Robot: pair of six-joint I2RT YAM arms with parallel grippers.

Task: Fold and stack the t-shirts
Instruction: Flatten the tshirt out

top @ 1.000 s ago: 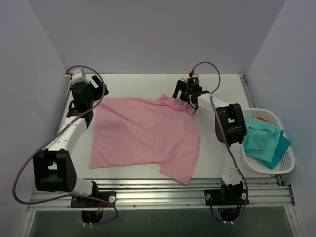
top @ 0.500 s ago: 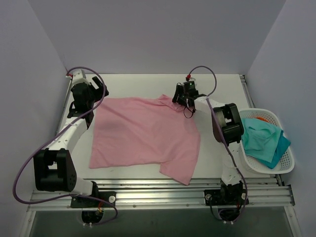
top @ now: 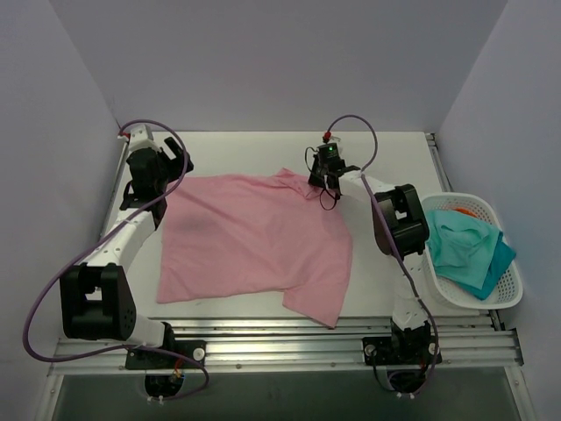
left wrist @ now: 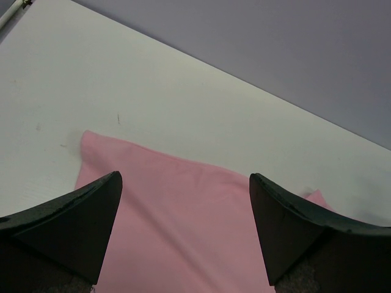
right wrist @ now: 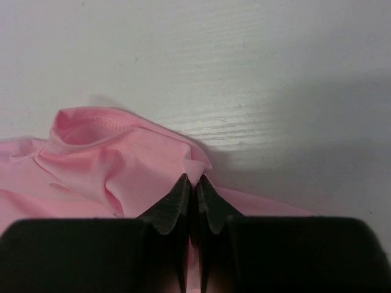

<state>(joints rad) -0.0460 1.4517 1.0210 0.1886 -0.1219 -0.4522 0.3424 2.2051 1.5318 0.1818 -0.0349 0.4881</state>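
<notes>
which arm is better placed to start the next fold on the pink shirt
Right. The right hand is shut on the light pink cloth t-shirt at its far edge near the collar, ready to pull. The left hand hovers open above the far left corner, holding nothing.

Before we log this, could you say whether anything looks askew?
The pink shirt lies unevenly: its far edge is bunched where the right gripper pinches it, and its near-right corner juts out.
</notes>
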